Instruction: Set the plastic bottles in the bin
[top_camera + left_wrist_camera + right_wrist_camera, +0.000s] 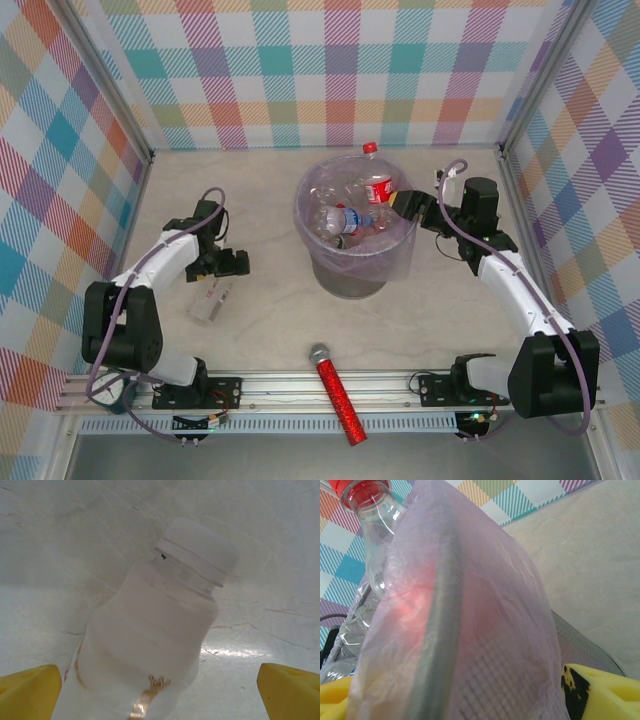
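Worktop [270,340], top view, with 12 o'clock taken as the far wall.

1. Near edge: a red glittery microphone [338,395] lay at 6 o'clock from the bin, its silver head toward the bin and its handle across the arms' mounting rail [300,385].

2. Loose bottle [212,302]: one clear, white-capped bottle lay on its side on the worktop at about 8 o'clock from the bin, well apart from it. It was outside the bin.

3. Left gripper [230,264]: positioned just at 12 o'clock from the loose bottle. In the left wrist view its yellow fingers [30,692] stood wide apart at either lower corner, with the bottle between them and touching neither.

4. Bin [352,285]: round, grey, lined with a lavender bag, upright at mid-worktop. It held several plastic bottles; an exact count could not be made. A blue-labelled bottle [350,217] lay near the middle.

5. Right gripper [412,206]: at the bin's rim, about 2 to 3 o'clock. In the right wrist view its fingers [607,692] were spread apart, straddling the rim and bag. Contact with the rim could not be determined.

6. Far side: a red-capped bottle [376,185] with a red label leaned against the bin's 12 o'clock rim, its cap projecting above it.
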Tool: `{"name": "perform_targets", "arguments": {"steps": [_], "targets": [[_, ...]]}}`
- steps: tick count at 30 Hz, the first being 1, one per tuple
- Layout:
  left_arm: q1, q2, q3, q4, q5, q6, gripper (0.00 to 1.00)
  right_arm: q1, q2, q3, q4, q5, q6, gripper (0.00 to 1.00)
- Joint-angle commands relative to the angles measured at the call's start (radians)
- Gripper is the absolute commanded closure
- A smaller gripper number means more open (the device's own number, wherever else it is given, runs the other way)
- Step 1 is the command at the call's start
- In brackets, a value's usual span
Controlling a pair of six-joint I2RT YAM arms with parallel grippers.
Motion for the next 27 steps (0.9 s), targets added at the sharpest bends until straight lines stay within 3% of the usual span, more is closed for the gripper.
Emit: {"name": "perform_targets", "arguments": {"steps": [1,10,18,27], "targets": [[0.009,0.019,0.017,0.013,0.016,0.024,0.00,0.007,0.001,0.034,0.000,-0.011,-0.026,0.17],[-0.010,0.089,0.021,0.036,-0.006,0.021,0.02,0.006,-0.014,0.037,-0.009,-0.008,-0.027,0.17],[-0.025,0.150,0.039,0.056,-0.017,0.015,0.23,0.006,-0.015,0.041,-0.017,-0.004,-0.037,0.17],[-0.033,0.114,0.106,0.021,-0.011,0.013,0.43,0.007,-0.018,0.039,-0.018,-0.002,-0.040,0.17]]}}
